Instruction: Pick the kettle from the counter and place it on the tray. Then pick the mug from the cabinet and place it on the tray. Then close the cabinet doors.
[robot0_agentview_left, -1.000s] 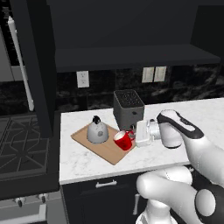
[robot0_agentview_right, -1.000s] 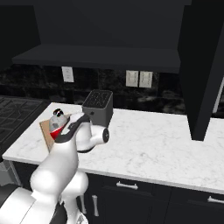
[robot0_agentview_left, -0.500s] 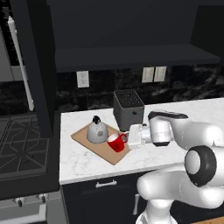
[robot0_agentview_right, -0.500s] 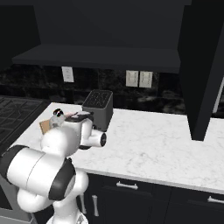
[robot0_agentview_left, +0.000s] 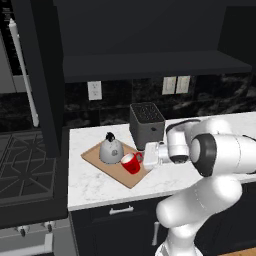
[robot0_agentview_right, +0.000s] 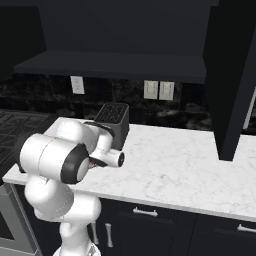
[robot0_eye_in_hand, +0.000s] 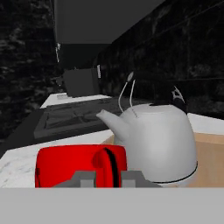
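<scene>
Mug (robot0_agentview_left: 131, 163) set on tray (robot0_agentview_left: 95, 158) beside kettle (robot0_agentview_left: 110, 149) — end effector (robot0_eye_in_hand: 108, 176) pinched on handle, grip not yet released; cabinet doors (robot0_agentview_left: 47, 90) left open.

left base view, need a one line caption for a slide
White arm's tool at the red mug on the wooden tray, beside the silver kettle; cabinet door open.
</scene>
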